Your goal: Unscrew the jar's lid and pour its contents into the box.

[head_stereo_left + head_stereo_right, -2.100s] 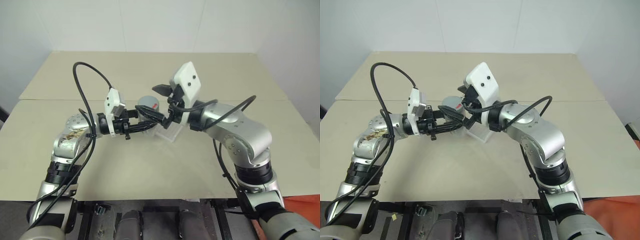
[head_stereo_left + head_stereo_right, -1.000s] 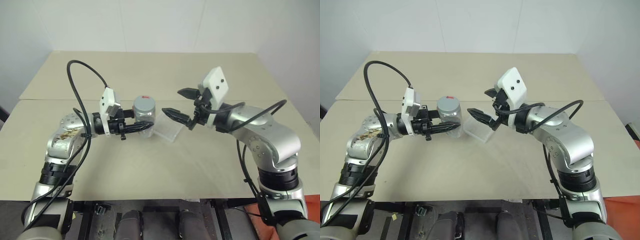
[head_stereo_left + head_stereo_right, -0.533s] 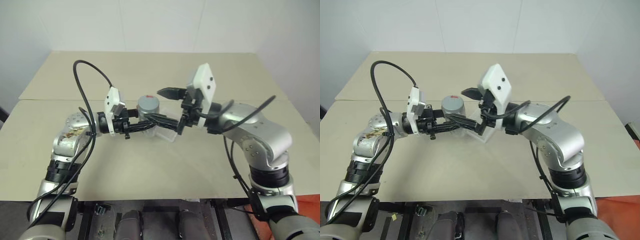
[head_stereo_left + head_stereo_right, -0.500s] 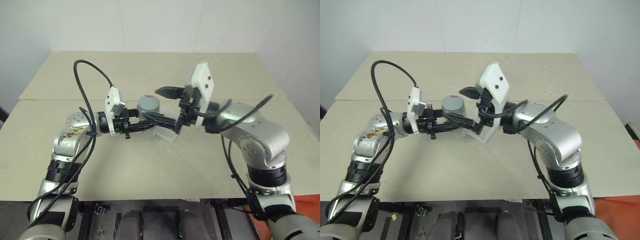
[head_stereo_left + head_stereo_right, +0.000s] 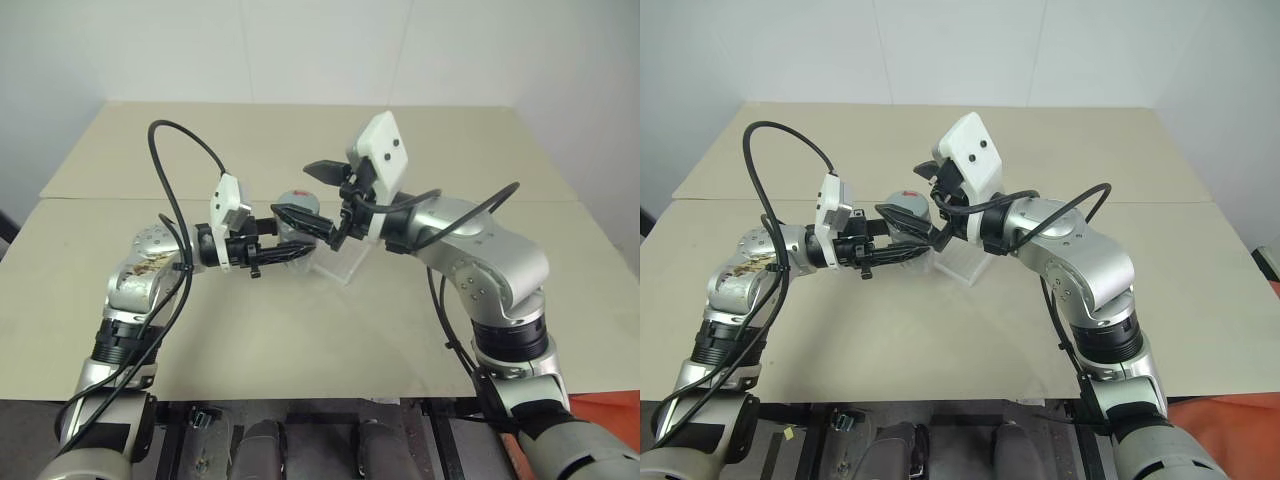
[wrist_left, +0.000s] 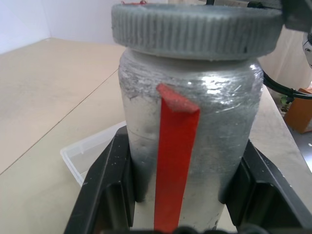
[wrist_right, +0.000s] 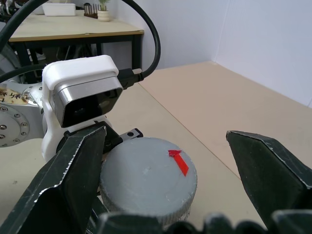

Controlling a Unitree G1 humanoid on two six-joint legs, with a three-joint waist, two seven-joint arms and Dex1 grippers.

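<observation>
The big beige tabletop (image 5: 300, 330) fills most of the head view, running from the lower edge up to the white wall. Near the middle of the frame, just right of centre, sits the small shallow clear plastic box (image 5: 340, 262), flat on the table and partly hidden behind the arms.

The left gripper (image 5: 283, 250) comes in from the left of the frame, and its black fingers (image 6: 109, 185) are clamped tight on the body of the small clear cylindrical jar (image 6: 187, 146), one on each side. The jar is upright, held above the table right next to the box. A red strip (image 6: 173, 161) runs down its front.

The right gripper (image 5: 310, 192) reaches in from the right of the frame with its jaws spread wide and nothing in them. In its wrist view the two fingers (image 7: 73, 170) straddle the round grey ribbed screw lid (image 7: 148, 180), one on each side with clear gaps, so no contact yet. The lid has a small red mark (image 7: 178, 161) on top and is seated on the jar.

The pellets inside can't be made out through the cloudy wall.

So this looks like the unscrewing step, already under way. Next it probably needs to settle around the lid's rim, close firmly on the ribs, then twist while the left keeps the jar from spinning.
</observation>
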